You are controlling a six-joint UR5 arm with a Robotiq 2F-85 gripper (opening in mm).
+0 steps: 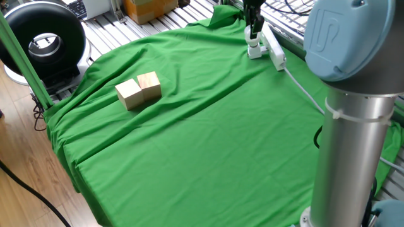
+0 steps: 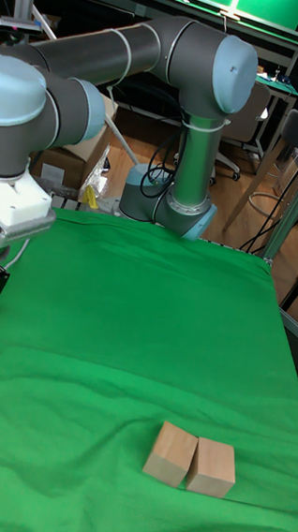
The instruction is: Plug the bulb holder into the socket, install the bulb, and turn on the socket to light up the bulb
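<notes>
Ring light (image 1: 45, 39): black, round, at the 10 o'clock corner of the fixed view, off the cloth on the left.
Wooden blocks (image 1: 139, 89): two pale cubes touching side by side on the green cloth, at about 9 o'clock from the middle of the bench (image 1: 208, 139); in the tall fixed view the same pair (image 2: 190, 459) lies toward 6 o'clock.
Green cloth (image 1: 189, 157): covers the bench, wrinkled, folds running toward 1 o'clock.
Pincer (image 1: 253, 33): dark, pointing straight down at about 1 o'clock in the fixed view, its fingers set narrow around the top of a small white piece; much of the wrist and part of the pincer show at 9 o'clock in the tall fixed view.
Bulb holder (image 1: 254, 50): small white piece standing on the cloth right under the pincer, touching or just beside the left edge of the power strip; the picture is too small to tell whether the white part between the fingers is the holder itself or the bulb seated in it.
Power strip (image 1: 273, 46): long, white, lying at 1 o'clock, its length running toward 5 o'clock, just right of the holder.
Cable (image 1: 303, 88): white, leaving the near end of the strip toward 4 o'clock and passing behind the arm.
Arm (image 1: 353, 94): grey column with a blue cap, filling the 3 o'clock side of the fixed view.
</notes>
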